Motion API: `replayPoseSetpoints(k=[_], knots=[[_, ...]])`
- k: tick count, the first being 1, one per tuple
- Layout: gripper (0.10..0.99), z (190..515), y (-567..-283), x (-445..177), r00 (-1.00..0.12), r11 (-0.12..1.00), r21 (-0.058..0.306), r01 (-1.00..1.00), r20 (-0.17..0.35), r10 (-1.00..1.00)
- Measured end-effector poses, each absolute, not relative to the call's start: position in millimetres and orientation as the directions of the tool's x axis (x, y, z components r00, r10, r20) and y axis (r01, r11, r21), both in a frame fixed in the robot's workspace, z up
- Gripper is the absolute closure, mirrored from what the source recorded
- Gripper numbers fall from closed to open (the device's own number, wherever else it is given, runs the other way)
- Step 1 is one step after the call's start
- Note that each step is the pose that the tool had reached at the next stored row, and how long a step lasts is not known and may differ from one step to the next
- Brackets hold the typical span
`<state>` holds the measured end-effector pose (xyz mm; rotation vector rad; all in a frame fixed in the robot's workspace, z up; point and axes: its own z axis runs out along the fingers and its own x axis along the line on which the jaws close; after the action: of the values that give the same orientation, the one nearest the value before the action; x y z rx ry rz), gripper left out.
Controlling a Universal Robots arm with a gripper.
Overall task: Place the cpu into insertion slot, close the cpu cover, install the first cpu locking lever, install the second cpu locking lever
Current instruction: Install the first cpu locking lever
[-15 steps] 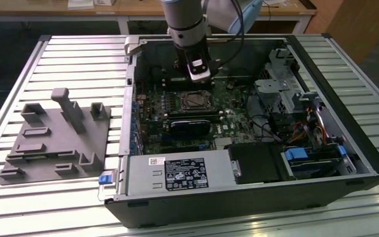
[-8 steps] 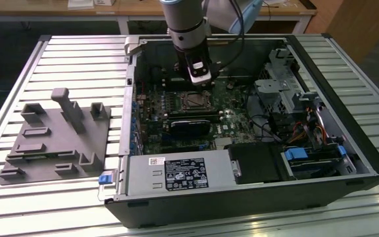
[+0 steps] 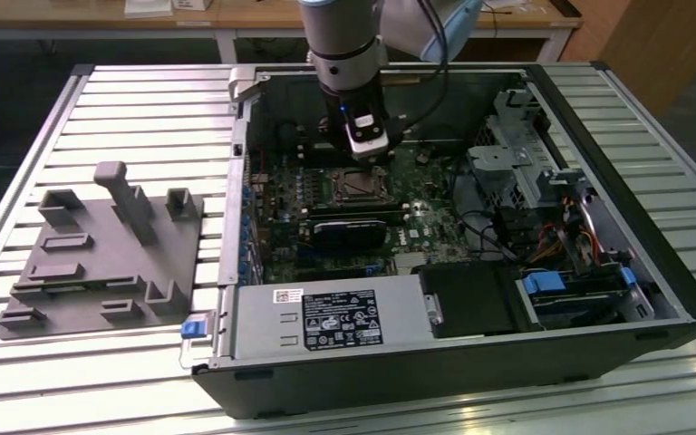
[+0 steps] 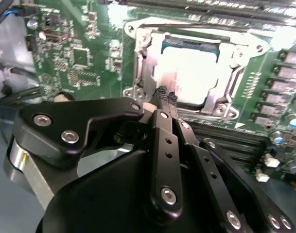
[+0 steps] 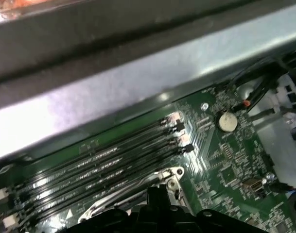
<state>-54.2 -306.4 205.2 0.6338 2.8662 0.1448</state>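
In the second wrist view the claw point(image 4: 166, 97) takes up the lower half of the frame, its black linkage bars converging to two ribbed fingertips point(image 4: 162, 93) pressed together with nothing between them: it is clenched and empty. The tips rest at the near edge of the cpu cover point(image 4: 148, 63), the silvery frame lying flat over the socket in the upper centre. Through its open middle shows the pale, glare-washed face of the cpu point(image 4: 189, 70), already seated in the insertion slot point(image 4: 206, 46), so the chip is in place and the cover is down on it. A closed, pointed tip suits pushing a thin part better than gripping it, which probably explains the posture. I cannot make out the locking levers clearly enough to say whether either is latched.

In the first wrist view, the long black memory slots point(image 5: 109, 165) run diagonally across the green motherboard point(image 5: 225, 165), with a round coin battery point(image 5: 227, 122) toward the right.

In the exterior view the arm point(image 3: 345, 54) drops from the top centre into the open computer case point(image 3: 674, 299), with the socket just below the claw. To the left, on the slatted metal surface point(image 3: 33, 118), sits a grey fixture tray point(image 3: 94, 263).
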Motion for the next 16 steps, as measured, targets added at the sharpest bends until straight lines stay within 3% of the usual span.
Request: replayPoseSetpoints(k=[16], knots=[[0.98,204,-318,-45,-0.905,0.908,0.025,0.418,-0.074,0.418]])
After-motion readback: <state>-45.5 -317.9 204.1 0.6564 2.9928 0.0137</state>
